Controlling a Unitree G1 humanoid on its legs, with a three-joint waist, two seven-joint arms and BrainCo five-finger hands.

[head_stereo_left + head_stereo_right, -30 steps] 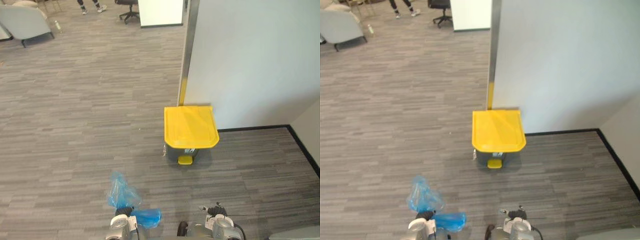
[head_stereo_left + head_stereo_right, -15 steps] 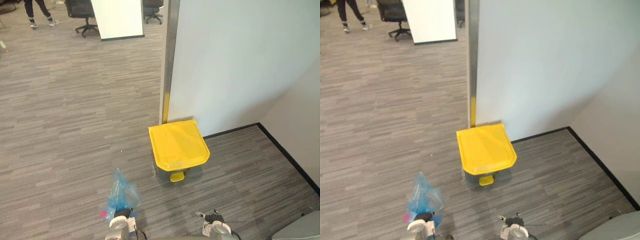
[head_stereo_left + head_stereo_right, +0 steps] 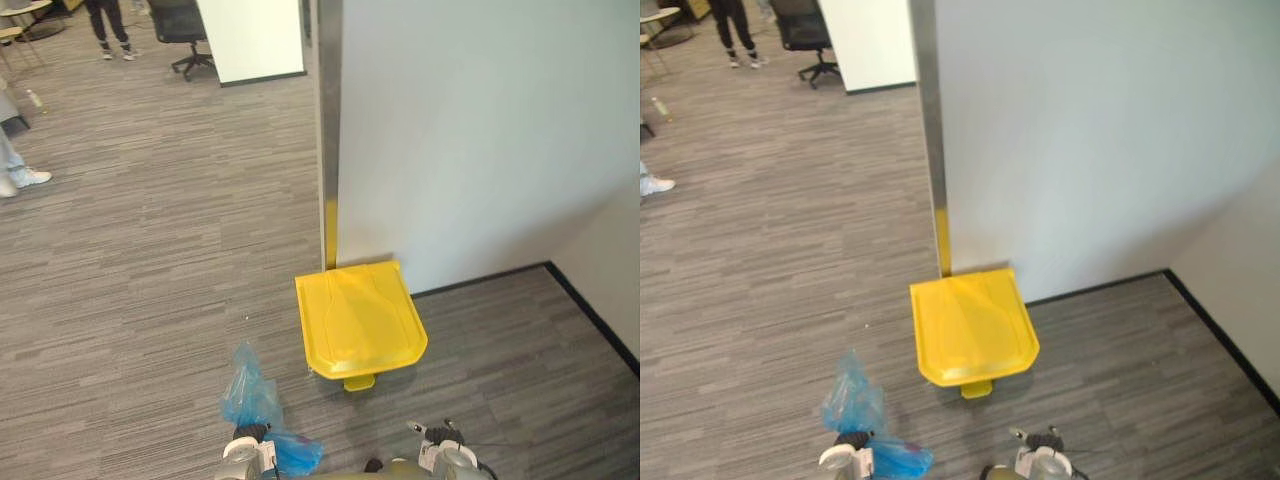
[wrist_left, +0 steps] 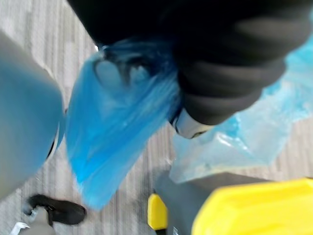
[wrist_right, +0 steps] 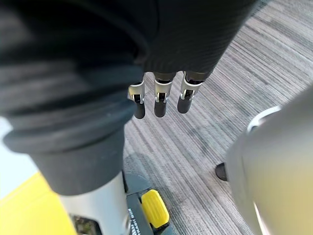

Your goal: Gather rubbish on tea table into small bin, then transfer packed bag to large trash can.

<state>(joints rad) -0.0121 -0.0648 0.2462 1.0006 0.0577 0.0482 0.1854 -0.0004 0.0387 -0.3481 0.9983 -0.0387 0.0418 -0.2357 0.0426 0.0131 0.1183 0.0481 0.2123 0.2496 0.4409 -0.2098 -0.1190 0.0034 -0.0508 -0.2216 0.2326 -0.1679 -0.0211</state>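
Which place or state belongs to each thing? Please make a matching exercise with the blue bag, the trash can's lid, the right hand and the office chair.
Things:
1. blue bag
2. yellow lid
3. right hand
4. office chair

Places or states:
a. open, holding nothing
b. far off, beside the white board
c. held by the left hand
d. closed, near the wall

Pairs: 1-c; 2-d; 3-a; 4-b

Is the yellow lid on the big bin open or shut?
Shut. The yellow lid lies flat, covering the whole top, and none of the inside shows.
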